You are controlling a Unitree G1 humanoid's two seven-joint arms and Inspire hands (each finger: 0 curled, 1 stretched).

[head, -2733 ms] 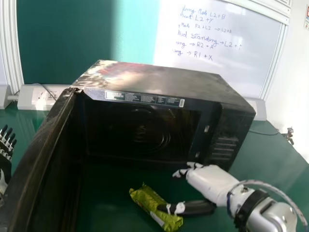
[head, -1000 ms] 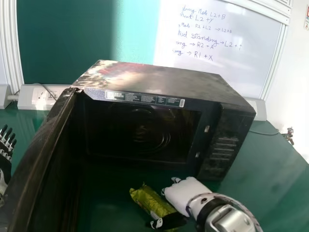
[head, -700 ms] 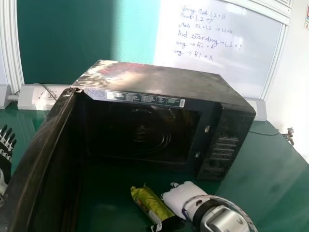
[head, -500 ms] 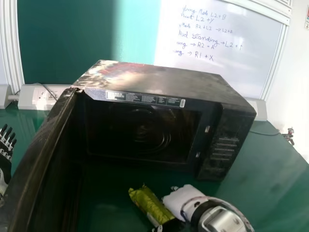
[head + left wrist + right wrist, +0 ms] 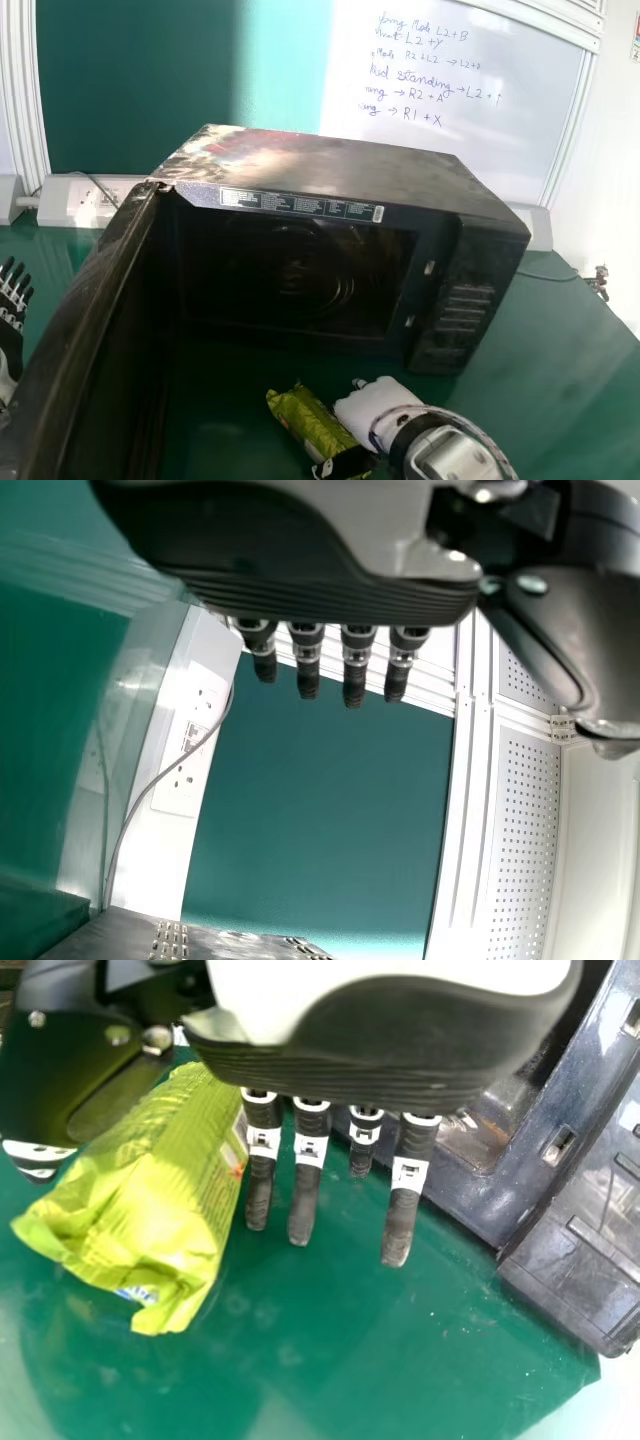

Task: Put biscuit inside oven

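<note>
Right robot hand (image 5: 400, 1045), unclenched; biscuit packet (image 5: 165, 1185) between its thumb and fingers; close evenly around the wrapper before lifting

Whiteboard (image 5: 440, 150) beside green board (image 5: 130, 90).

Ahead of me, past the green table (image 5: 565, 370), I see a green board (image 5: 140, 100), with a whiteboard (image 5: 480, 145) on its right bearing blue handwriting (image 5: 420, 72). Low on my left is a white socket box (image 5: 75, 205) with a grey cable (image 5: 130, 815) across it. A pale wall (image 5: 615, 180) stands to my right. My left wrist view shows perforated panels (image 5: 525, 820).
</note>
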